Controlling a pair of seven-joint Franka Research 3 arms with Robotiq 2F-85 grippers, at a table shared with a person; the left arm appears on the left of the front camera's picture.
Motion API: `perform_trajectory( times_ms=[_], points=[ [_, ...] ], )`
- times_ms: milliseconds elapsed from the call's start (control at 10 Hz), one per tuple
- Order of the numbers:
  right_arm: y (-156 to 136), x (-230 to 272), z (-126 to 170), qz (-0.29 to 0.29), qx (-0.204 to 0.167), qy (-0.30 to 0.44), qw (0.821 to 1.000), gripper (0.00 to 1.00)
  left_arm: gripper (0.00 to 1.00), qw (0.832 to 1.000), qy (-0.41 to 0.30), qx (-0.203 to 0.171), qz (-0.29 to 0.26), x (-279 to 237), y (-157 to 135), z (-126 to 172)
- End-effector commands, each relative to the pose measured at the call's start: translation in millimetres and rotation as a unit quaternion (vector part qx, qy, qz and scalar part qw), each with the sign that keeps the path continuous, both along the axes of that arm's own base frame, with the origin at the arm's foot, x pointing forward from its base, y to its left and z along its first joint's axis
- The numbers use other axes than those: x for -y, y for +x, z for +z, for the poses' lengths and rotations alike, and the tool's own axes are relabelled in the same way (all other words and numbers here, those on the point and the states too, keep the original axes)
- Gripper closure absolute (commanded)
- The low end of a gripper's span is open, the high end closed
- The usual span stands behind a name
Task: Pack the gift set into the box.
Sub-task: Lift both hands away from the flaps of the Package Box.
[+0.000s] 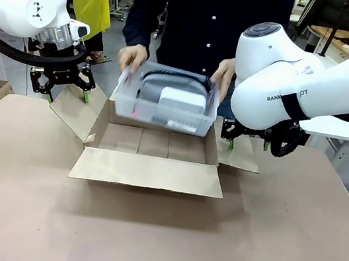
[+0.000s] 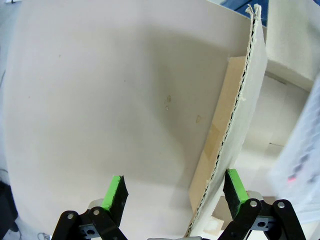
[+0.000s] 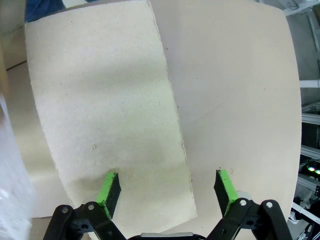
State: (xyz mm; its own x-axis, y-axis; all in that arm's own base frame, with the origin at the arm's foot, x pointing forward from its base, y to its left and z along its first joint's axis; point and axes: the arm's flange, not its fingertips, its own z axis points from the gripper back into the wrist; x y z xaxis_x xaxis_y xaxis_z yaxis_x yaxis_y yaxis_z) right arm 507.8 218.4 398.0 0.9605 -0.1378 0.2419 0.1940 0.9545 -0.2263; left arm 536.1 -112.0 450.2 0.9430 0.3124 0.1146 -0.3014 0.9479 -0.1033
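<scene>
Left pincer (image 1: 68,97): spread. In the left wrist view this pincer (image 2: 175,195) has its 2 green pads (image 2: 116,191) either side of the raw edge of the left flap (image 2: 237,125) of the large brown corrugated cardboard carton (image 1: 152,143), without nipping it. Judged purpose: brace the flap outward so the mouth is free.

The carton sits open on the tan desk (image 1: 143,239), between the 2 arms. Above its mouth, not yet inside, is the clear plastic tray (image 1: 164,112) of the gift set, blurred. A person carries it with 1 hand (image 1: 132,58) at the end nearer the left arm and the other hand (image 1: 224,72) at the opposite end. A 2-handed grip suits lowering it straight in.

Right pincer (image 1: 247,143): spread as well. In the right wrist view this pincer (image 3: 167,195) hangs over the right flap (image 3: 110,110), flap edge between the pads, nothing pinched. Same bracing role, judged.

Count:
- 2 arms
- 2 pincers
- 1 carton, 3 flaps seen folded out
- 1 tray holding 1 grey oval pouch (image 1: 149,89) and 1 small white rectangular box (image 1: 181,99)
- thin black item not resolved
</scene>
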Motion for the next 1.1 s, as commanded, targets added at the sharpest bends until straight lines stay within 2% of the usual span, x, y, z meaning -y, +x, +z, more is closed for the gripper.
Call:
perform_trajectory(
  times_ms=[0,1000],
  points=[
    [0.5,-1.1,2.0,-0.001,-0.003,-0.003,1.0,0.0,0.0,1.0,0.008,0.0,0.007,-0.1,-1.6,2.6],
    [0.0,-0.1,0.0,0.0,0.0,0.0,1.0,0.0,0.0,1.0,0.0,0.0,0.0,0.0,0.0,0.0]
  ],
)
